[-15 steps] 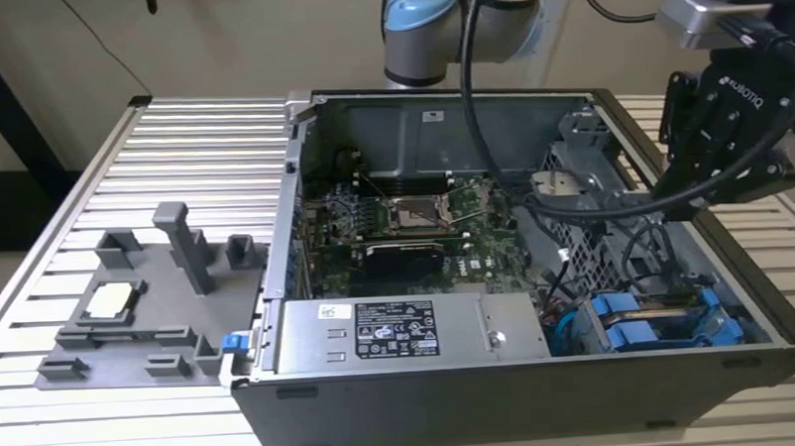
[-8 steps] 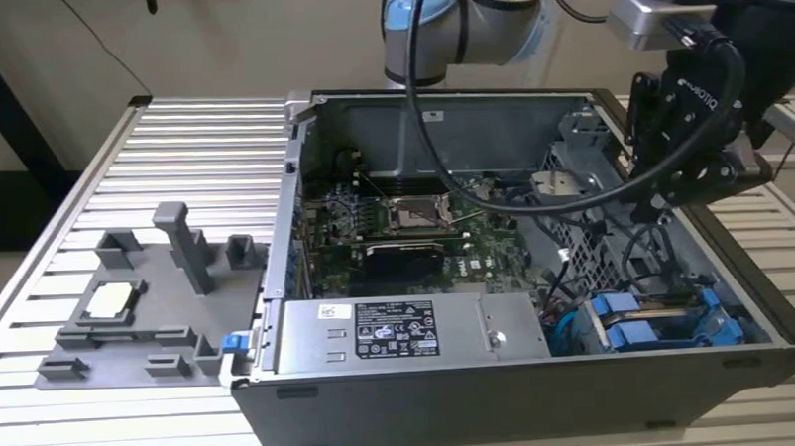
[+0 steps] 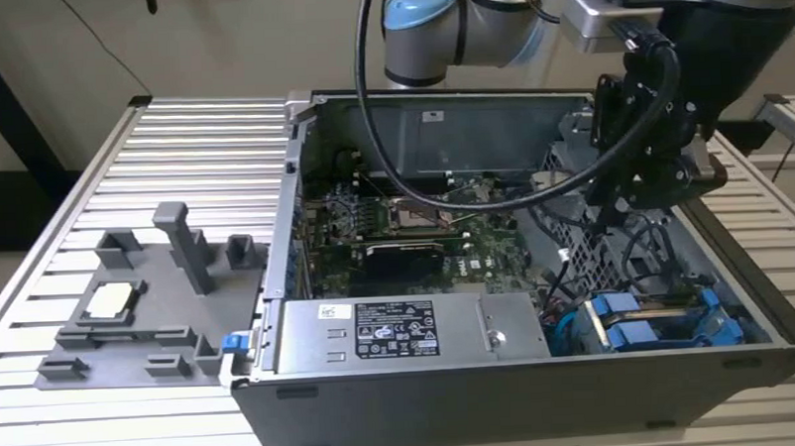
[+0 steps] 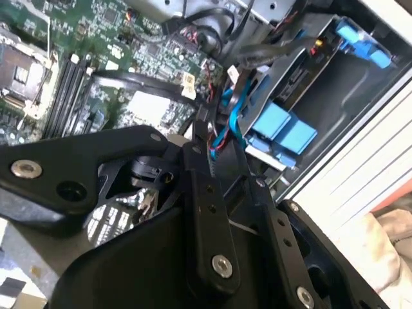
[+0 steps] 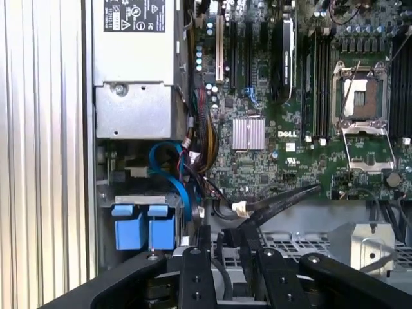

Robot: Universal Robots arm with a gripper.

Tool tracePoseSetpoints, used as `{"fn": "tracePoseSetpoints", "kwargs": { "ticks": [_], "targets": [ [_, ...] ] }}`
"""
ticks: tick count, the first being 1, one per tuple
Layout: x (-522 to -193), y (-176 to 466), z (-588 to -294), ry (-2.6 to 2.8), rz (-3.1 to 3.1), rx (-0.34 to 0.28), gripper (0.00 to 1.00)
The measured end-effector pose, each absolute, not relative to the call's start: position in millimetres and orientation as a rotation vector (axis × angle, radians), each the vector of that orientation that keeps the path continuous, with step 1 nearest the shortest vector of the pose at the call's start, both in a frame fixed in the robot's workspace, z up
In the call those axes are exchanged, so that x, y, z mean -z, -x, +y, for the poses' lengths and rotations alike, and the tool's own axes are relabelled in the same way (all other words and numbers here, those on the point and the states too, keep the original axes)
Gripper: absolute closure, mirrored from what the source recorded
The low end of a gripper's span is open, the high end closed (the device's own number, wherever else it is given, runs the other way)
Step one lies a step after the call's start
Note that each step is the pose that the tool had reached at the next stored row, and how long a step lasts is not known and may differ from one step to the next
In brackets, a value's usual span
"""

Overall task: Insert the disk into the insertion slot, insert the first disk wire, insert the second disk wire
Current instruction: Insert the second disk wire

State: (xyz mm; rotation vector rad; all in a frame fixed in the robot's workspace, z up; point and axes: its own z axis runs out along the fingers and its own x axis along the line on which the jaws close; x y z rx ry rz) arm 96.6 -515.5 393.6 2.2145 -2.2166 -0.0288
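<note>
Gripper (image 3: 634, 175) hangs inside the open computer case (image 3: 509, 378), over the perforated cage (image 3: 573, 242); it is partly open. Disk (image 3: 659, 321) appears to sit flat in the insertion slot (image 4: 322, 96) at the case's near corner, on the exterior view's right, with blue tabs (image 5: 143, 225) at its end and a blue cable (image 5: 168, 168) looped just beside them. Judged relation: disk lies below the gripper and toward the near wall, long axis along that wall.
</note>
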Motion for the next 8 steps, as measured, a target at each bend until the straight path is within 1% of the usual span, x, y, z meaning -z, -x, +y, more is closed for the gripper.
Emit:
{"fn": "tracePoseSetpoints", "kwargs": {
  "ticks": [5,8],
  "targets": [
    [-392.9,-95.1,-513.3,-2.216,-2.187,-0.049,0.67],
    [-389.2,-94.5,-511.2,-2.244,-2.156,-0.061,0.67]
  ]
}}
